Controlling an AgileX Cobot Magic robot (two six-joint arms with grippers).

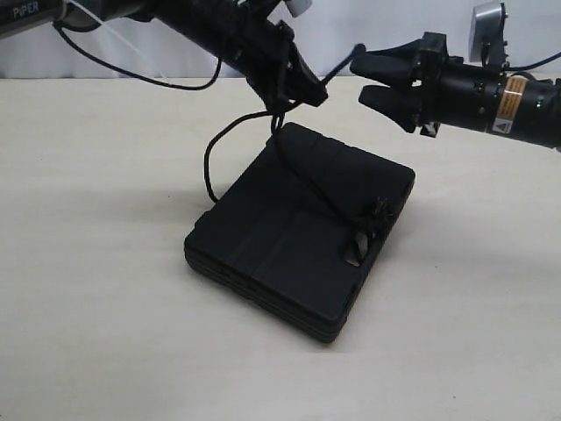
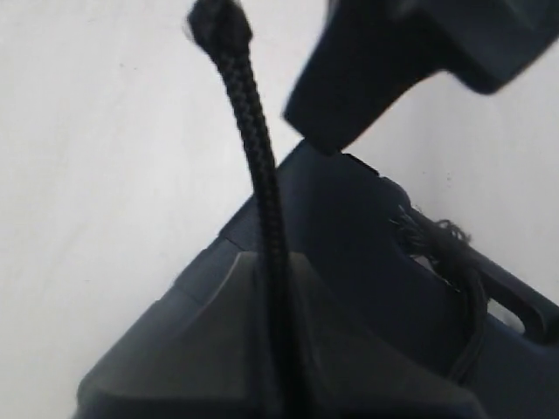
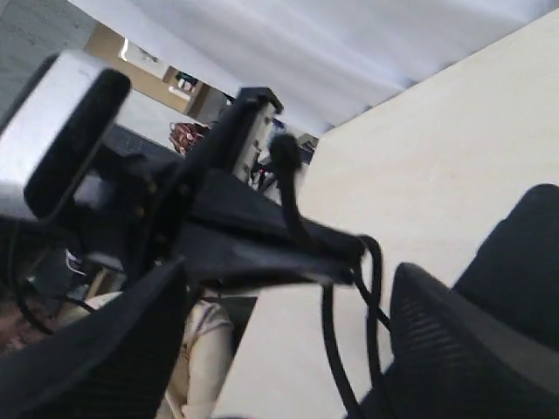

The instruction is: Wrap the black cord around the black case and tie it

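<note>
The black case (image 1: 302, 232) lies flat on the table, its handle slot toward the right. The black cord (image 1: 308, 180) runs from a frayed knot (image 1: 379, 210) by the slot across the lid and up to my left gripper (image 1: 307, 92). That gripper is shut on the cord above the case's far corner. A slack loop (image 1: 209, 167) hangs to the left. In the left wrist view the cord (image 2: 262, 166) rises from the closed left gripper (image 2: 275, 262) to its knotted tip (image 2: 218, 22). My right gripper (image 1: 361, 77) is open just right of that tip, holding nothing. The right wrist view shows its fingers (image 3: 454, 340) apart, with cord strands (image 3: 330, 336) between them.
The light wooden table (image 1: 105, 263) surrounds the case. Both arms hang close together above the case's far edge. A smooth black robot cable (image 1: 131, 74) droops behind the left arm.
</note>
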